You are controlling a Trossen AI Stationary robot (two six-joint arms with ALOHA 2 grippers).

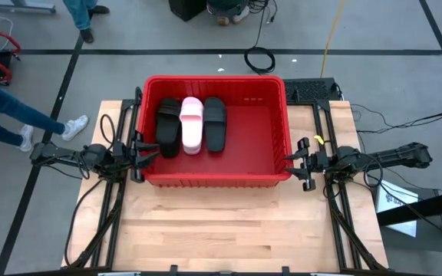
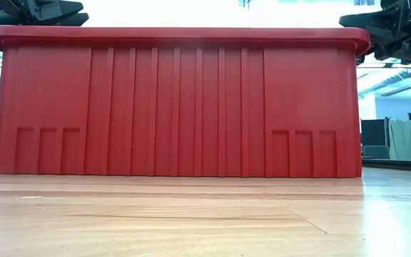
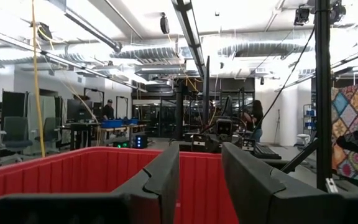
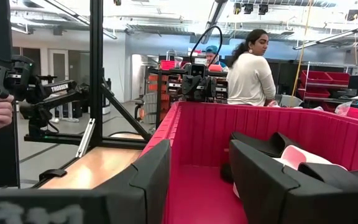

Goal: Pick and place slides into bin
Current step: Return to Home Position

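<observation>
Parted partway, holding nothing: left gripper (image 1: 140, 156) beside bin (image 1: 213, 181) left wall, right gripper (image 1: 302, 162) opposite. Slides (image 1: 192, 124) inside.

We count one red bin (image 1: 213, 181). In it, near its left wall, we see three slides from above: one black slide (image 1: 168, 126), one pink slide (image 1: 192, 124) and a second black slide (image 1: 216, 123). If more lie under them, we cannot tell. There are two grippers: the left gripper (image 1: 148, 151) and the right gripper (image 1: 291, 161).
</observation>
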